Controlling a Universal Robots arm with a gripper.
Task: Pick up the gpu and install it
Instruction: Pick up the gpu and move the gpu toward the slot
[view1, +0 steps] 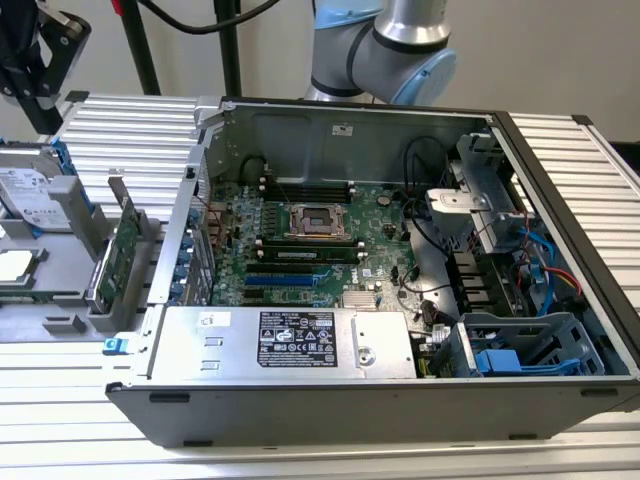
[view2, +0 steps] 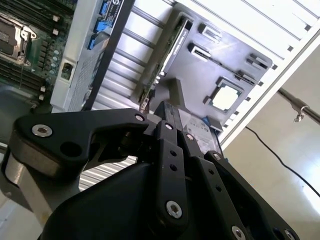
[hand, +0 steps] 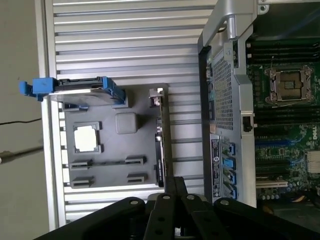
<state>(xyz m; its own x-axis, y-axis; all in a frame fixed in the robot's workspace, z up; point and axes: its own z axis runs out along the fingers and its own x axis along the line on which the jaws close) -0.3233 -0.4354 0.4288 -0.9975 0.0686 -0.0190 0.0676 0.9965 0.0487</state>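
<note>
On the exterior view's left of the open computer case (view1: 560, 190), the gpu (view1: 124, 252) stands on its edge in a slot of the grey holder tray (view1: 40, 345), which lies on the slatted aluminium table (view1: 130, 130). On that same tray a hard drive in a blue carrier (view1: 35, 190) sits near a square processor chip (view1: 14, 265). In both wrist views the gripper (hand: 175, 181) hangs above the tray with its black fingers (view2: 167, 125) pressed together and nothing between them. The first wrist view shows the card edge-on, close to the tray side nearest the case. Inside the case lie the green motherboard (view1: 300, 250) with its CPU socket (view1: 318, 220) and the grey power supply (view1: 290, 340).
</note>
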